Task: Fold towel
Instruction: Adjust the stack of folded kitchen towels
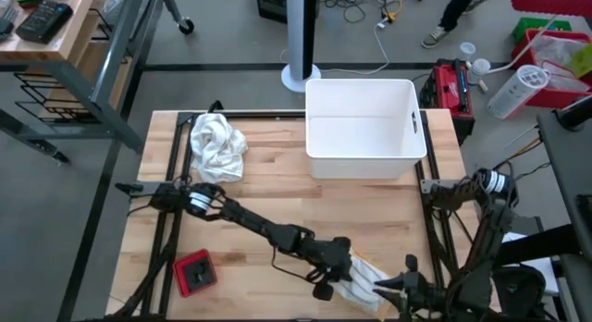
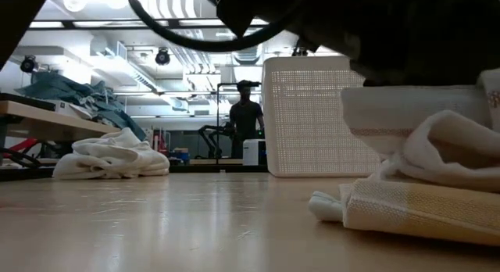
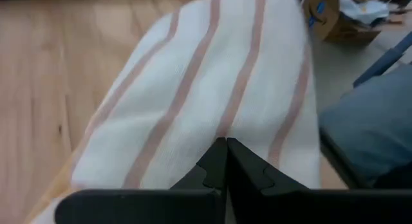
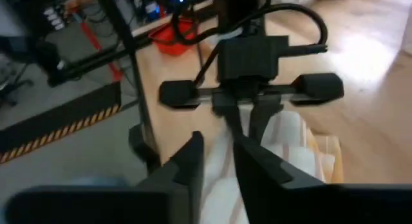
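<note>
- Both arms are down at the near edge of the table, meeting over the striped towel, which lies bunched right at that edge.
- The left gripper has its fingers pressed together, tips resting on the cloth; the white fabric with its tan stripes spreads out just ahead of them. Whether any cloth is pinched between them, I cannot tell.
- The right gripper faces the left one from the other side of the towel, its fingers standing slightly apart with striped cloth showing in the narrow gap and beyond; a firm grip is not clear from here.
- From table height the towel looks lumpy: one flat banded layer below, a rounded roll heaped on top. I'd call that partly gathered, not a tidy fold.
- Well away from both grippers, a second crumpled white cloth sits untouched beside the white bin.
- So by my reckoning: one towel mid-fold with edges left to square up, and the other not begun.
- A red object lies beside the left arm, uninvolved.
</note>
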You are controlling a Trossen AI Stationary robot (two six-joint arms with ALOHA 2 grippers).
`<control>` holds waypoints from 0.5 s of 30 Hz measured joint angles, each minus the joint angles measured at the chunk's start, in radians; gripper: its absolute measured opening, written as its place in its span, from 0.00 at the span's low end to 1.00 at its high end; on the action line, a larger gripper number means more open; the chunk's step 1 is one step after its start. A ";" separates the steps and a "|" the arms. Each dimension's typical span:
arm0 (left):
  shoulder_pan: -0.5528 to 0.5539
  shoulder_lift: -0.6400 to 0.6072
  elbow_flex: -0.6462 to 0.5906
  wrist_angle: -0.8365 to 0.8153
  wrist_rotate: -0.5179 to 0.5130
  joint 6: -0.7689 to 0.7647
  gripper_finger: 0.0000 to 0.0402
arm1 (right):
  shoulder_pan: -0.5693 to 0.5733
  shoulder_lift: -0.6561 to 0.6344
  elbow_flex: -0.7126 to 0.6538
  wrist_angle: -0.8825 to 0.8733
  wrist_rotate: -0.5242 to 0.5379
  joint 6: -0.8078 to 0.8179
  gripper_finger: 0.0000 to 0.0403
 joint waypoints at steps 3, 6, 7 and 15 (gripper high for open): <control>0.000 0.006 0.007 -0.001 -0.035 -0.002 0.00 | -0.020 0.044 -0.001 0.039 0.013 -0.003 0.07; 0.001 0.007 -0.003 -0.001 -0.081 -0.011 0.00 | -0.040 0.102 -0.001 0.108 0.012 -0.049 0.01; 0.001 0.007 -0.006 0.000 -0.081 -0.011 0.00 | -0.044 0.122 -0.001 0.123 0.002 -0.050 0.02; 0.000 0.007 -0.022 -0.007 -0.085 -0.016 0.00 | -0.051 0.244 0.009 0.134 -0.159 0.050 0.00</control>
